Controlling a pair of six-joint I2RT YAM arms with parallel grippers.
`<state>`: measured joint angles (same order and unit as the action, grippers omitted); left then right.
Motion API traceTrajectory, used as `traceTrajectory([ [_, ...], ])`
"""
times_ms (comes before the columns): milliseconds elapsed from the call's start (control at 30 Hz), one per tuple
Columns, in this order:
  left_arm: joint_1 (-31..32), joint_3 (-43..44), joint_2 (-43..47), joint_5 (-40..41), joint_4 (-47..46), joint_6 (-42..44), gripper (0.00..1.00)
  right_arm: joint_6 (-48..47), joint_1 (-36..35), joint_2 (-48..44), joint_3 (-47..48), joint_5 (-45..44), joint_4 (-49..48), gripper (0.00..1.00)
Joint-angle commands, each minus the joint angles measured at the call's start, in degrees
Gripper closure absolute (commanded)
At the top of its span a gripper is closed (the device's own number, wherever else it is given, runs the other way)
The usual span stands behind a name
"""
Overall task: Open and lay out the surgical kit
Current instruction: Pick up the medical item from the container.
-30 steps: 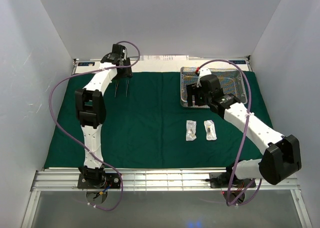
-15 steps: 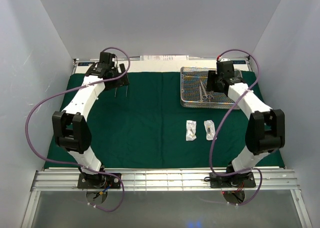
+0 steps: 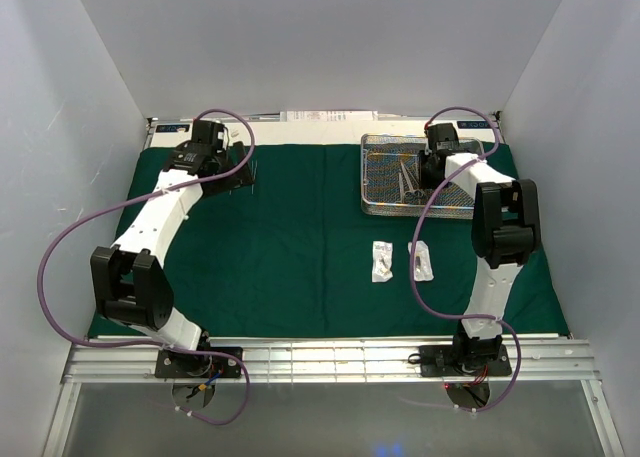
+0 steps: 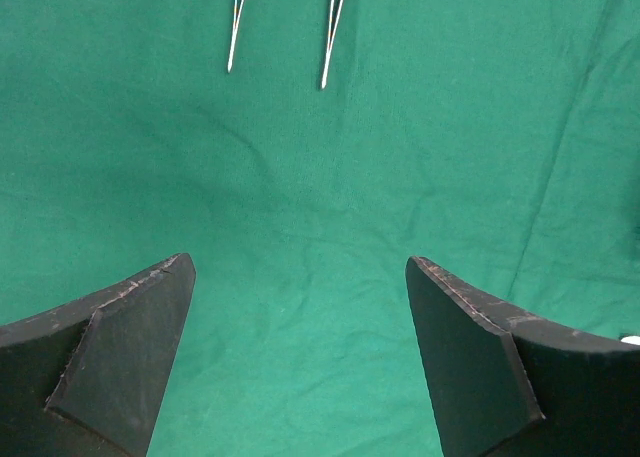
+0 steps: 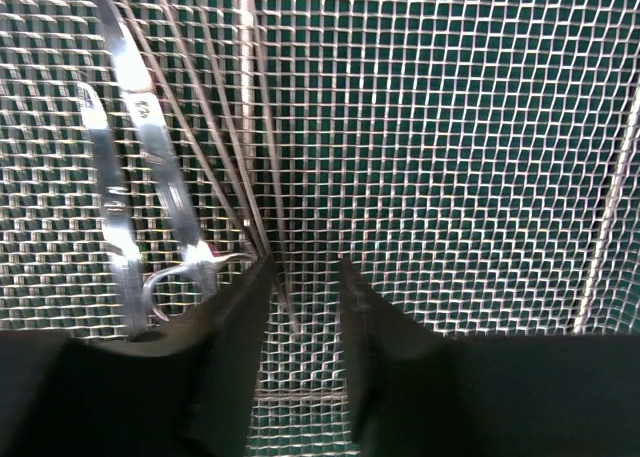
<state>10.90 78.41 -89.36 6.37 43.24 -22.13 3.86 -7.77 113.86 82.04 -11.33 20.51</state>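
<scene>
The dark green cloth [image 3: 300, 237] lies spread flat. At its far left, two slim metal instruments [image 4: 333, 27] lie side by side, and my left gripper [image 3: 238, 167] [image 4: 298, 264] hangs wide open and empty just short of their tips. At the far right, the wire-mesh tray [image 3: 366, 182] [image 5: 450, 127] holds scissors [image 3: 408, 182] [image 5: 130, 177] and thin forceps [image 5: 225, 127]. My right gripper [image 3: 428, 169] [image 5: 305, 265] is down in the tray. Its jaws stand narrowly apart with the forceps' end between them, close to the left finger. Two clear packets [image 3: 382, 260] [image 3: 420, 260] lie below the tray.
White enclosure walls stand on three sides. A white strip [image 3: 330, 117] runs along the back edge behind the cloth. A metal rail [image 3: 320, 357] with both arm bases runs along the near edge. Purple cables loop beside each arm.
My left gripper opened wide and drew back from the two laid instruments. My right gripper came down into the middle of the tray, and its jaws narrowed around the forceps' end.
</scene>
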Motion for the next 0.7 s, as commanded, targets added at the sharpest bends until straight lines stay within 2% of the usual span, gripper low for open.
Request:
traceTrajectory([
  [0, 0.2, -0.8, 4.2, -0.8, -0.8, -0.4, 0.02, -3.5, 1.4, 0.0, 2.5, 2.7, -1.2, 0.64],
  [167, 0.3, -2.4, 4.6, -0.9, -1.2, -0.8, 0.02, -6.6, 3.1, -0.7, 1.1, 6.1, -0.8, 0.73],
  [667, 0.3, -2.1, 3.1, -3.6, -2.0, -1.8, 0.03, -8.2, 4.0, -0.3, 1.5, 10.8, 0.9, 0.76],
])
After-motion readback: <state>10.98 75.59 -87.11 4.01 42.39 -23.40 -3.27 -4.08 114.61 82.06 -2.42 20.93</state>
